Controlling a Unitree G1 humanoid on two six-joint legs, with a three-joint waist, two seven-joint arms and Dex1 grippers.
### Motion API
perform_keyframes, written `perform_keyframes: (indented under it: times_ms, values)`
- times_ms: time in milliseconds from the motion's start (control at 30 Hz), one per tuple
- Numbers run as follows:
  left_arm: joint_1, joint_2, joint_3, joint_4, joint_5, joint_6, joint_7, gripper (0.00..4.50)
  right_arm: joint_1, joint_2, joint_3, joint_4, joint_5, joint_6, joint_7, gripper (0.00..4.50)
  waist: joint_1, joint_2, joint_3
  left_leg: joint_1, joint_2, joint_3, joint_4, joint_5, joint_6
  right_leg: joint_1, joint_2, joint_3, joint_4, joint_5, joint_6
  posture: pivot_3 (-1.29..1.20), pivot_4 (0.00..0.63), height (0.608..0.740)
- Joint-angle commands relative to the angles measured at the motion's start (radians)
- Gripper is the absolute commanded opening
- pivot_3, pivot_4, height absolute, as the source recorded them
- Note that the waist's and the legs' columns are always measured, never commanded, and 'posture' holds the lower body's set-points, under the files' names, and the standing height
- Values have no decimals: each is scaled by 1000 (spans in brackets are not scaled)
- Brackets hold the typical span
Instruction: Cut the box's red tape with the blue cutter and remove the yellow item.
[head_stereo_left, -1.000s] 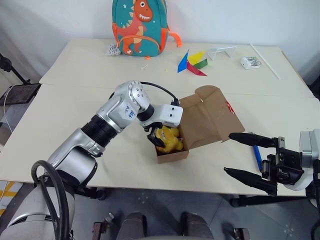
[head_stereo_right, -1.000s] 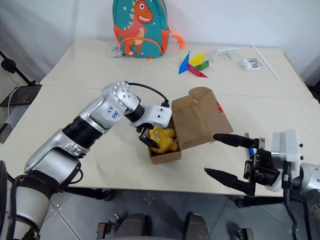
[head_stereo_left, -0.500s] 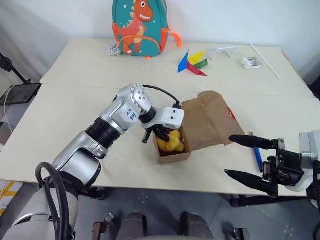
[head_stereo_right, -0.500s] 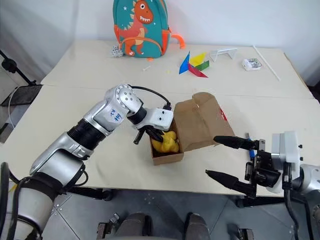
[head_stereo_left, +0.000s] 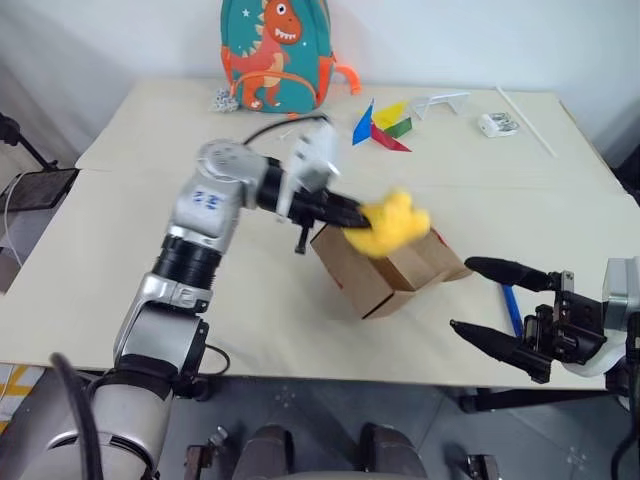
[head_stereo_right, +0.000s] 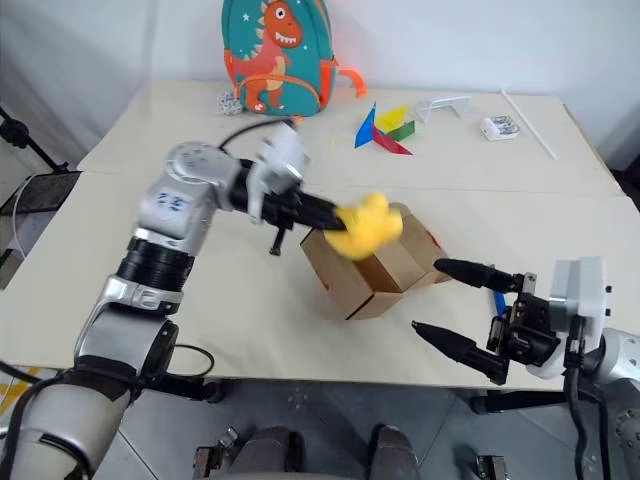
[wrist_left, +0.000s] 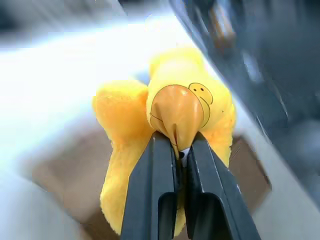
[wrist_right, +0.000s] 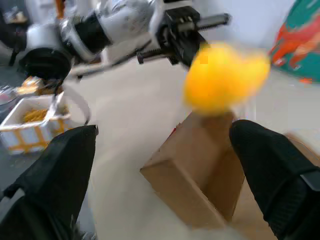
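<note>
Above the box (head_stereo_left: 385, 270) on a cream table (head_stereo_left: 120, 230), the left gripper (head_stereo_left: 355, 213) clamps the yellow item (head_stereo_left: 392, 222) in the air. Right of the box, the right gripper (head_stereo_left: 480, 300) gapes wide beside the blue cutter (head_stereo_left: 510, 305). A dinosaur backpack (head_stereo_left: 275, 50) stands behind the box against the white wall (head_stereo_left: 500, 40).

The soft lumpy bright-yellow toy (head_stereo_left: 393, 222) is smeared by motion in both head views, its outline unclear; the left gripper (head_stereo_left: 352, 214) blurs where its black fingers meet it. The small brown cardboard carton (head_stereo_left: 385, 265) has its top hidden behind the toy, so its flaps cannot be made out. The slim dark-blue pen-like cutter (head_stereo_left: 510, 308) is largely covered by the right gripper (head_stereo_left: 487, 303). In the left wrist view everything around the toy is too blurred to tell
</note>
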Motion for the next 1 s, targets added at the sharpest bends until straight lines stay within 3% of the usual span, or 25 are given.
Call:
perform_keyframes:
  times_ms: [33, 67, 167, 233, 433, 633, 1000]
  values:
    - [68, 70, 172, -54, -125, 63, 71, 17, -31, 12, 14, -29, 9, -26, -8, 4500, -12, 0, 0, 1, 0, 0, 0, 0, 0, 0, 0, 0, 1, 0, 0, 0, 150, 740]
    - [103, 92, 211, -75, -145, 72, 95, 17, -39, 13, 26, -28, 4, -30, -4, 4500, -14, 0, 0, 2, 0, 0, -1, 0, 0, 0, 0, 0, 1, 0, 0, 0, 150, 740]
    - [392, 237, 469, -156, -135, 72, 281, 17, -151, 25, 136, 10, -30, -56, 38, 4500, -42, 2, -1, 5, 0, 0, -3, 0, 0, 1, 0, 1, 2, 0, 0, 0, 150, 740]
    - [545, 277, 543, -217, -115, 62, 365, 17, -205, 40, 189, 42, -54, -72, 62, 4500, -55, 1, -1, 13, -1, -2, -8, -1, -2, 1, 0, 2, 3, 0, -1, 0, 150, 740]
    - [886, 281, 600, -353, -46, 80, 570, 17, -302, 110, 337, 166, -165, -152, 141, 4500, -12, -4, 0, 14, -1, -8, -4, -4, -3, 8, 0, 0, 1, 1, -1, 0, 150, 740]
    - [957, 252, 555, -389, -61, 97, 632, 17, -329, 172, 398, 223, -227, -212, 162, 4500, -5, -3, -1, 16, -1, -8, -3, -5, -3, 11, 0, -1, -1, 1, -2, 0, 150, 740]
    - [990, 351, 579, -446, -150, 104, 537, 3393, -280, 158, 360, 228, -229, -216, 158, 4500, -15, -3, -1, 17, -1, -7, -5, -5, -4, 10, 0, -1, 0, 1, -2, 0, 150, 740]
